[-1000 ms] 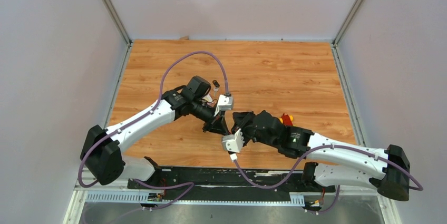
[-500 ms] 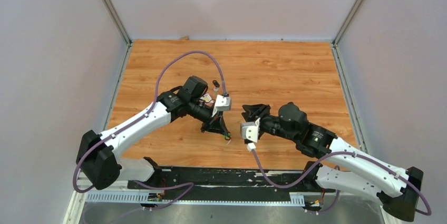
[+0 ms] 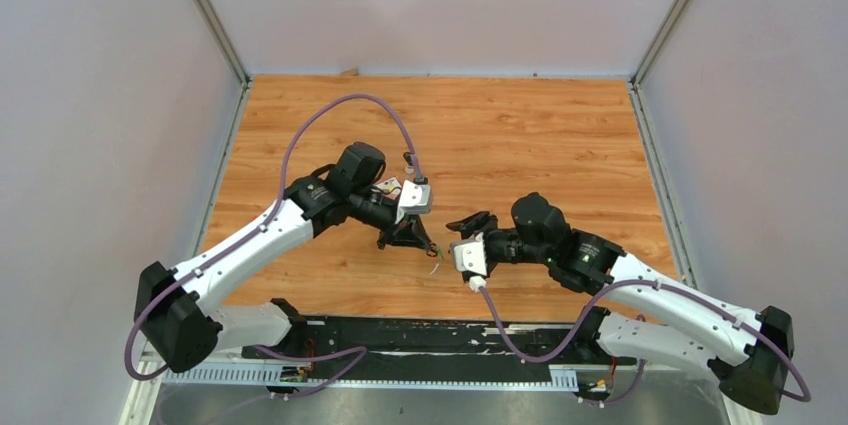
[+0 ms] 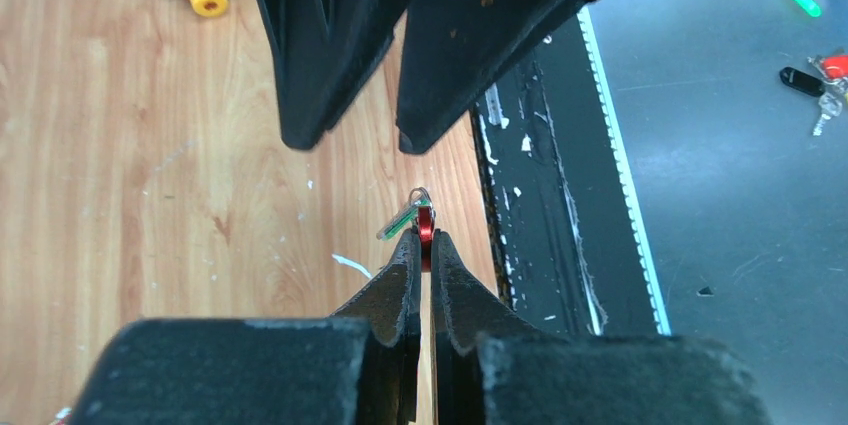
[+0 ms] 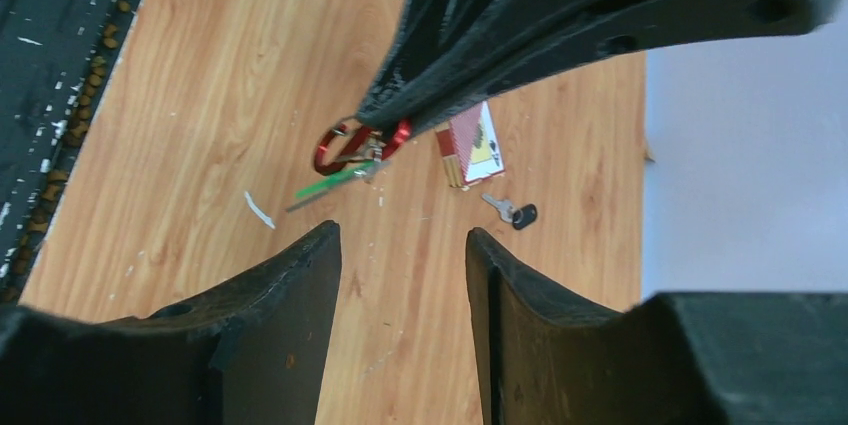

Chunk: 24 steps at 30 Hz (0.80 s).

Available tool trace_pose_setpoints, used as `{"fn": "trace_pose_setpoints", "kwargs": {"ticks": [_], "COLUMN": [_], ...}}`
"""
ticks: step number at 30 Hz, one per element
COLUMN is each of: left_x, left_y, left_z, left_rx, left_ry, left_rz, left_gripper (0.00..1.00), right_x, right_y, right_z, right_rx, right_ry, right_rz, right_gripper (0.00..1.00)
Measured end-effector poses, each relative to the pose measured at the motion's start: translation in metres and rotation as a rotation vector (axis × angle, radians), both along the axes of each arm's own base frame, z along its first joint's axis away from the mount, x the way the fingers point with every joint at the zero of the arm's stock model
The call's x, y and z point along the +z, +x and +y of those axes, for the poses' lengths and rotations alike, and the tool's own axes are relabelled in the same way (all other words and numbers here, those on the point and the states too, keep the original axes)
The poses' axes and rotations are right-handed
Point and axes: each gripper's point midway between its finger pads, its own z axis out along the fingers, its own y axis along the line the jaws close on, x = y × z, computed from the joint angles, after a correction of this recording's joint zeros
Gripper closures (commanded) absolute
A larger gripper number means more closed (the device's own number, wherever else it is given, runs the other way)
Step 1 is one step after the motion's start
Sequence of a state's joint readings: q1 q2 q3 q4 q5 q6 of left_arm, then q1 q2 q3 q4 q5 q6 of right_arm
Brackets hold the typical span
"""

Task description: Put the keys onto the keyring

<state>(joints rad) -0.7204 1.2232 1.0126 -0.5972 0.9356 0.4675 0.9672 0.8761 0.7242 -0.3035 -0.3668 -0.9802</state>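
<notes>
Left gripper [image 4: 422,243] pressed together, pinching the keyring [image 4: 424,223] by its rim. Green key [image 4: 397,223] hangs at the ring. Right gripper [image 5: 400,240] spread, facing it, apart, holding nothing. Black key [image 5: 517,213] lies flat farther out, near the red box [image 5: 470,143]. Near table [image 3: 540,135] edge is close; far half open.

No legible text, brand or number in any view. The small red-and-white box [image 5: 470,145] lying on the wooden tabletop [image 5: 230,65] carries some dark print on its white face. It is too small and blurred to read from either camera.
</notes>
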Motion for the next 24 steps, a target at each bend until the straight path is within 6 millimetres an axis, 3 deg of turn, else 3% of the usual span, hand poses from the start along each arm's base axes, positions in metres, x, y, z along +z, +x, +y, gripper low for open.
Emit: {"fn": "trace_pose_setpoints", "kwargs": {"ticks": [7,12,24], "left_x": [0.022,0.021,0.016], "left_y": [0.005,0.003,0.001], "left_z": [-0.004,-0.004,-0.007], "left_rx": [0.001,0.003,0.0], "left_ry": [-0.102,-0.137,-0.165], "left_rz": [-0.12,-0.137,-0.114], "left_gripper": [1.0,1.0,1.0], "right_x": [-0.016,-0.025,-0.037], "right_y": [-0.009,-0.009,-0.002], "right_z": [0.007,0.01,0.022], "right_rx": [0.04,0.039,-0.009], "right_ry": [-0.025,-0.04,-0.049], "right_rz": [0.083,0.122,0.1], "right_gripper": [0.5,0.51,0.8]}}
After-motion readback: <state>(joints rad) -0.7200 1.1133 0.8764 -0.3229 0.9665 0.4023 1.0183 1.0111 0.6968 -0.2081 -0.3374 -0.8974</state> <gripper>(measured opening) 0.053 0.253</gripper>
